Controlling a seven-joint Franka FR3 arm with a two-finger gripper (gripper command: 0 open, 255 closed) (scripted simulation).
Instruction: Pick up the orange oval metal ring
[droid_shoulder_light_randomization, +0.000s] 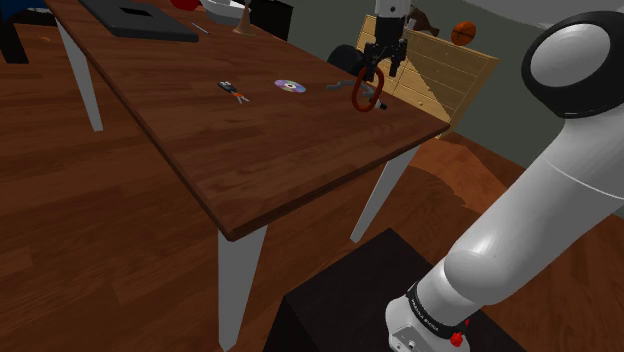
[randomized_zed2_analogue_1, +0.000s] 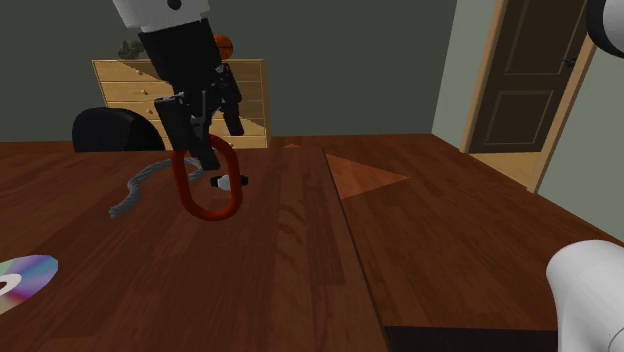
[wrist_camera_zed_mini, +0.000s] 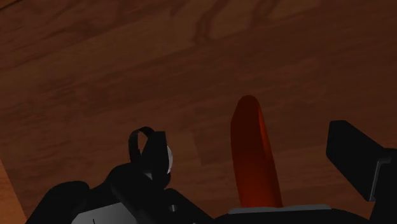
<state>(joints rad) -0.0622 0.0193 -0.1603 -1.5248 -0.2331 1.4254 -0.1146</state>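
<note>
- Nearest the wrist camera: the ring (wrist_camera_zed_mini: 254, 153), a red-orange oval band seen edge-on. It runs out from the gripper (randomized_zed2_analogue_1: 212, 128) toward the wood below.
- Location: in the second exterior view the ring is upright and slightly tilted under the gripper, above the table (droid_shoulder_light_randomization: 250, 150), toward the shoulder view's right end. Its lower end sits close to the wood. Whether it is fully clear of the surface cannot be told.
- Fingers: wide apart on either side of the ring's upper arc, which passes up between them. There is a gap between the ring and each finger, so the ring is not pinched.
- Handling, as judged: a thin, stiff hoop, probably light and not fragile. The smooth, glossy band is likely slippery and may swing or pivot in a narrow pinch.
- Hold point, as judged: across the band, one finger on each flat side of the ring. A grip at the end of the oval lets it hang straight.
- Just beside the ring: a small black-and-white object (randomized_zed2_analogue_1: 232, 181) on the wood, with a grey cord (randomized_zed2_analogue_1: 140, 185) lying near it.
- Further off: a shiny disc (droid_shoulder_light_randomization: 290, 86) and a small orange-and-black tool (droid_shoulder_light_randomization: 233, 90), both well apart from the ring.
- Beyond the table: a pale wooden dresser (randomized_zed2_analogue_1: 120, 85) with an orange ball (randomized_zed2_analogue_1: 222, 44) on top.
</note>
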